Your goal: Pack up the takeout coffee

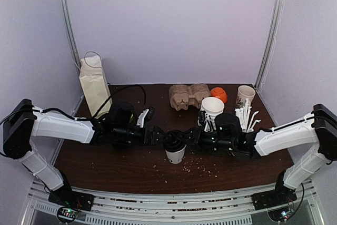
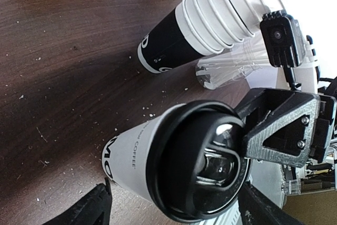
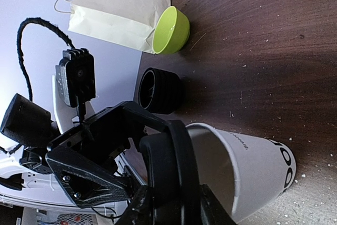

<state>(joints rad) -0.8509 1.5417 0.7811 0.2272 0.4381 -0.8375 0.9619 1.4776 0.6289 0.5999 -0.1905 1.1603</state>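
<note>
With left gripper gaping wide at bottom frame, flanks both sides. Bears, on dark worktop, takeout coffee upright at overhead centre. Pinches its black lid with narrowly parted right gripper.

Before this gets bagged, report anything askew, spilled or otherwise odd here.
The black lid looks crooked on the coffee cup, leaving part of the rim uncovered. Pale crumbs are scattered over the table around it.

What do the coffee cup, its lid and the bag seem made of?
Cup: matte white paper, probably; printed black lettering, no shine.
Lid: glossy black plastic; bright reflections on top.
Bag: matte tan paper, apparently; flat folds, thin cord handles.
</note>
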